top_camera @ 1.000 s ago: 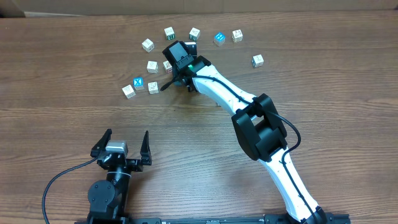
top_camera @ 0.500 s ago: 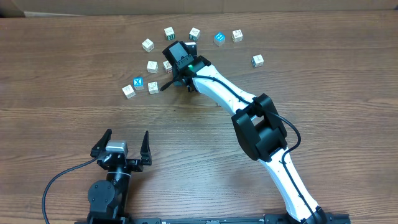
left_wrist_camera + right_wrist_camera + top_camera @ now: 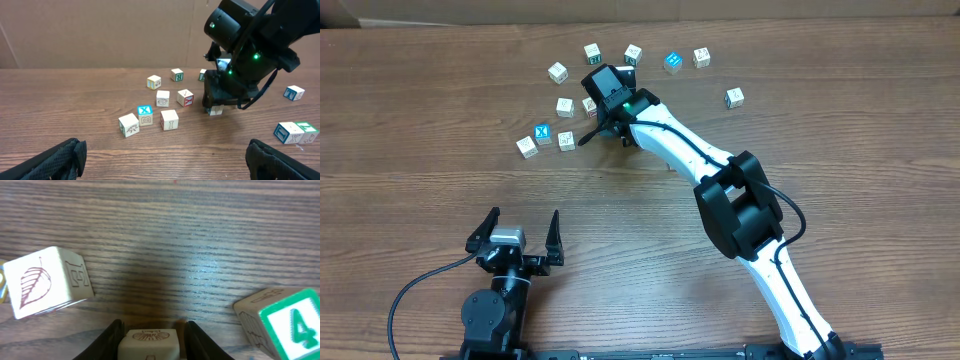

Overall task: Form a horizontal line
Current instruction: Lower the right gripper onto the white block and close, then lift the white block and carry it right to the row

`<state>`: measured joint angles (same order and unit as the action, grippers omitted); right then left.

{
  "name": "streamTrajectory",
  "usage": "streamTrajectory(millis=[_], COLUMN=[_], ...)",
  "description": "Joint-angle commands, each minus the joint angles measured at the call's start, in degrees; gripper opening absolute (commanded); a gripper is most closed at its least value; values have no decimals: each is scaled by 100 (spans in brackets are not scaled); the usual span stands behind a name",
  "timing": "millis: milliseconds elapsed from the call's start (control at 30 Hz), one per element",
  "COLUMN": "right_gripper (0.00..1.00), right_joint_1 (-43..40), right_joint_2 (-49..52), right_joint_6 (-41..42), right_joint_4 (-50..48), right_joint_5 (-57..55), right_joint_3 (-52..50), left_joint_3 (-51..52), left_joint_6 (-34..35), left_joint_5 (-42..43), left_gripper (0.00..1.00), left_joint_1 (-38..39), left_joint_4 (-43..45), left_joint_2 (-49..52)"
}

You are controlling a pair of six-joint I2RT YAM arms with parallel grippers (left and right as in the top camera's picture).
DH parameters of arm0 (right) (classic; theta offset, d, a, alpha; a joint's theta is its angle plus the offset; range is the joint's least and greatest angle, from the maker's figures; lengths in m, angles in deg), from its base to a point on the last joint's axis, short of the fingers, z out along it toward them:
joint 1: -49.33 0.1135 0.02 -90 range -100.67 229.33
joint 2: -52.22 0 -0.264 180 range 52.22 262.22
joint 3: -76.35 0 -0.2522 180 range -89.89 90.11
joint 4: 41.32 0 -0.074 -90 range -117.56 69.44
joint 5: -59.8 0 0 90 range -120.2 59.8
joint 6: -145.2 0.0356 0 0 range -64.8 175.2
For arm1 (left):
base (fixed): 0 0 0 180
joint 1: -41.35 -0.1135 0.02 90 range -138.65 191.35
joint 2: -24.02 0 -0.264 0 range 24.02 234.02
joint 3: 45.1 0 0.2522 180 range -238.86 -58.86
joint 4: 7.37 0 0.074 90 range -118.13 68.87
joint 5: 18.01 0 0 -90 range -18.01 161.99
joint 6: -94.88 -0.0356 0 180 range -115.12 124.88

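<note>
Table [image 3: 420,200]: brown wood-grain top, satin finish; a soft glare patch is seen in the right wrist view. Leaf cube [image 3: 45,282]: pale wood, matt, red line art printed on, edges rounded. "4" cube [image 3: 290,325]: same wood, one face painted green and white, slightly glossy. Cream cube [image 3: 148,342]: top left unpainted, matt, flanked by right fingers [image 3: 111,340] of smooth black plastic. Right arm [image 3: 670,145]: white glossy shell, joint housings finished matt black. Left fingers [image 3: 50,160]: black, rough pebbled coating. Back wall [image 3: 100,35]: plain brown cardboard, matt.
</note>
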<state>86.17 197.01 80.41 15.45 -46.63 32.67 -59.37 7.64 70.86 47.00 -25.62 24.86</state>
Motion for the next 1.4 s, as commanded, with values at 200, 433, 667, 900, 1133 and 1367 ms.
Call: streamTrajectory(millis=[200,433,667,900,1133,1367], right_gripper=[24,20,20,20,20,20], right_joint_1=[-15,-15,-33,-337,-1021,-1639], right_joint_2=[-483,-778,-1408,-1974,-2022,-2015], right_joint_6=[-24,-22,-20,2,2,20], right_joint_4=[76,446,1143,2098,3187,3338], right_joint_5=[-4,-4,-7,-2,472,621], right_joint_3=[59,59,59,59,-20,-435], left_joint_3=[24,24,24,22,24,24], left_joint_6=[-109,-109,-109,-109,-109,-109], left_joint_5=[-35,-35,-35,-35,-35,-35], left_gripper=[100,100,99,99,100,99], left_joint_1=[22,22,22,22,22,22], left_joint_4=[17,17,17,17,17,17], left_joint_2=[-52,-52,-52,-52,-52,-52])
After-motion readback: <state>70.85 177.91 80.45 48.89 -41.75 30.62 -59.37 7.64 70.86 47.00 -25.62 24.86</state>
